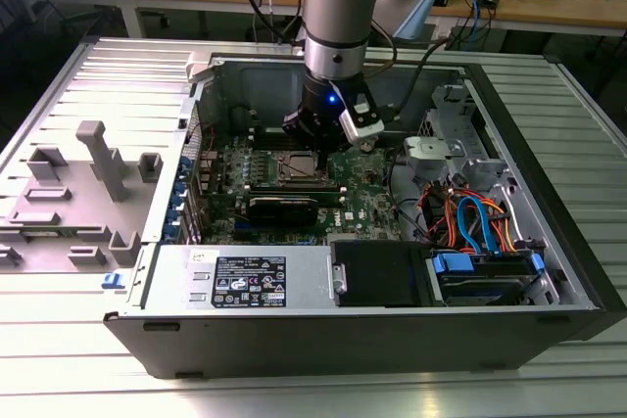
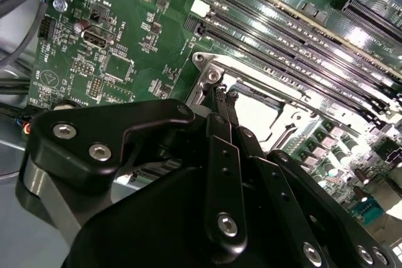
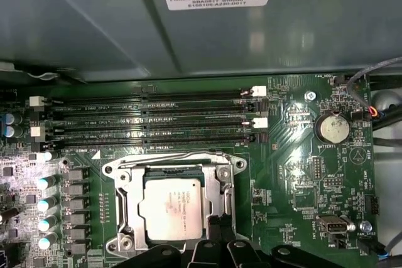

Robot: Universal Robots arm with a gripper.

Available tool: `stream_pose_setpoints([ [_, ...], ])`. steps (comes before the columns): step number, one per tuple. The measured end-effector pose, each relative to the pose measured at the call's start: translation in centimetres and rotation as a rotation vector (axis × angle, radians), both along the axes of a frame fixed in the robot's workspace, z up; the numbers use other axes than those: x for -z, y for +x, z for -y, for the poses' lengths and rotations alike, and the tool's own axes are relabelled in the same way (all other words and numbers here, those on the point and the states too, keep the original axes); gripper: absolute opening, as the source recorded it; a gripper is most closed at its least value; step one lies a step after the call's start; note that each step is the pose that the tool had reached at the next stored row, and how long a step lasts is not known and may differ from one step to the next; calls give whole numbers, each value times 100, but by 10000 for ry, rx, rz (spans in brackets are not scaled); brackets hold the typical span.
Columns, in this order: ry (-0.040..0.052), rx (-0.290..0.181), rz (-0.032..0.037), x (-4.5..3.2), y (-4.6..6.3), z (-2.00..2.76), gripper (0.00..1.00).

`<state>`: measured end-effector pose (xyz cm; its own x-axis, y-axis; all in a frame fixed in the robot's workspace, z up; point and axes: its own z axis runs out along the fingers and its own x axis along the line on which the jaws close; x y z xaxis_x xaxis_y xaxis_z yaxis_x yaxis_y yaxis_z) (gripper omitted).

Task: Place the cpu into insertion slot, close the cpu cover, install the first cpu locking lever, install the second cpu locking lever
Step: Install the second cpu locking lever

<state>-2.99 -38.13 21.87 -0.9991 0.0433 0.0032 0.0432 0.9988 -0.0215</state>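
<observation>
The exterior view looks down from afar into the open computer case (image 1: 411,271); both wrist views look closely down at its insertion slot (image 2: 251,108) (image 3: 173,208).

Black memory slots (image 3: 147,120) beside a silver coin battery (image 3: 333,128).

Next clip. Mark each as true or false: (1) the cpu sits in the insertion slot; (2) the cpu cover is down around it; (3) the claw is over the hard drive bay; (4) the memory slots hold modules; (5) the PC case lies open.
1. True: the cpu lies in the insertion slot.
2. True: the cpu cover frames the chip.
3. False: the claw is at the socket's edge.
4. False: the memory slots look empty.
5. True: the PC case is open on top.
</observation>
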Motion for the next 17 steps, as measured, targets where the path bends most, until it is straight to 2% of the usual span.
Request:
stream_pose_setpoints([
  [8,-1,0,0,0,0,81,11],
  [15,0,-2,0,-13,1,108,11],
  [17,0,0,0,-13,0,164,11],
])
